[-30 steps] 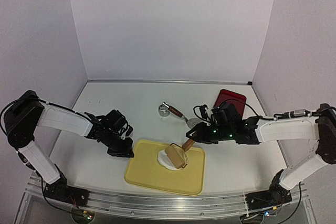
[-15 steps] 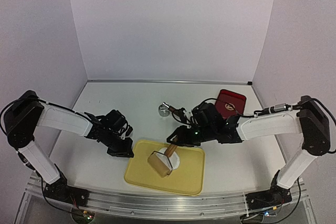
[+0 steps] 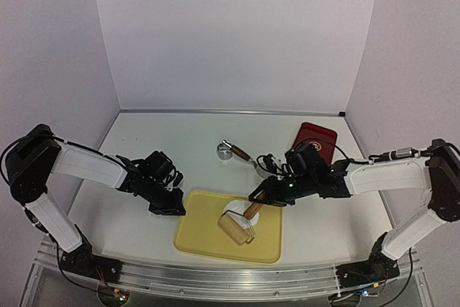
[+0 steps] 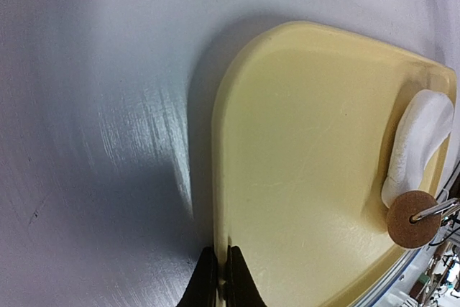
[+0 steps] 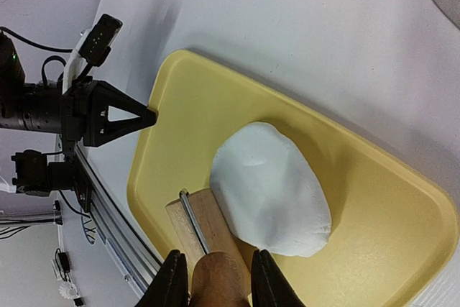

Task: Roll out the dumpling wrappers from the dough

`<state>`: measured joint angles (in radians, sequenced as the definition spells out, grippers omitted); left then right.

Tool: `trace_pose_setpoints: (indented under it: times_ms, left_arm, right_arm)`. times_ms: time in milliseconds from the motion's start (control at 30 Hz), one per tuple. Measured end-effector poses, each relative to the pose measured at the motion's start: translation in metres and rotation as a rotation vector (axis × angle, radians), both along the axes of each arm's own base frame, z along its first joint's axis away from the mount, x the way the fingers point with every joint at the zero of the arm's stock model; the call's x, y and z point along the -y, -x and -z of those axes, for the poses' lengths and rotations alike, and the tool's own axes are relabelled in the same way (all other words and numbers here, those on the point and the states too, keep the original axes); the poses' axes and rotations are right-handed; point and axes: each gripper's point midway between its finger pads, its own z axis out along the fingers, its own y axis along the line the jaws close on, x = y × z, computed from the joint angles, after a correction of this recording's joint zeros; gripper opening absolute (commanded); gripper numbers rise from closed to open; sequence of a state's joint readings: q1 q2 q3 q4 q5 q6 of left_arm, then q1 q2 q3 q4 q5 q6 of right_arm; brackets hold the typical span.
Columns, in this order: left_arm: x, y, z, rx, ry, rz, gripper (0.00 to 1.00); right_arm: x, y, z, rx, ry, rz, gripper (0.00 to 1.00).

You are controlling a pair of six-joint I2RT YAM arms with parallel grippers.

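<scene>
I'm working in a lab booth: bare white walls stand behind and on both sides of the yellow tray, on a white table, with a metal rail in front.

The dough is laid on the tray, with the roller set against its near side. Behind the tray the ring cutter is placed, with a flat box farther right.

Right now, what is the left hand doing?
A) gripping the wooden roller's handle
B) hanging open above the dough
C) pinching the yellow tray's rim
C: the left hand is shut on the rim of the yellow tray, while the right hand holds the wooden roller at the edge of the dough.
</scene>
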<state>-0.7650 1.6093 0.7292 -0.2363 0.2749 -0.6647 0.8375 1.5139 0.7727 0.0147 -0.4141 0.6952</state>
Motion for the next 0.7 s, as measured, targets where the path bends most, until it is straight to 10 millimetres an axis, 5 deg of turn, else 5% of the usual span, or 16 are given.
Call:
trace_pose_setpoints:
  times_ms: [267,500,700]
  left_arm:
    - [-0.001,0.001,0.001,-0.005,-0.006,-0.001,0.00]
    - [-0.005,0.000,0.001,0.000,-0.027,0.002,0.00]
    - [-0.007,-0.002,0.001,-0.003,-0.047,0.004,0.00]
  right_arm:
    - [0.004,0.002,-0.018,0.031,0.015,-0.089,0.00]
    - [0.030,0.014,-0.033,-0.004,0.103,-0.072,0.00]
    - [0.044,-0.002,-0.046,0.027,0.157,-0.002,0.00]
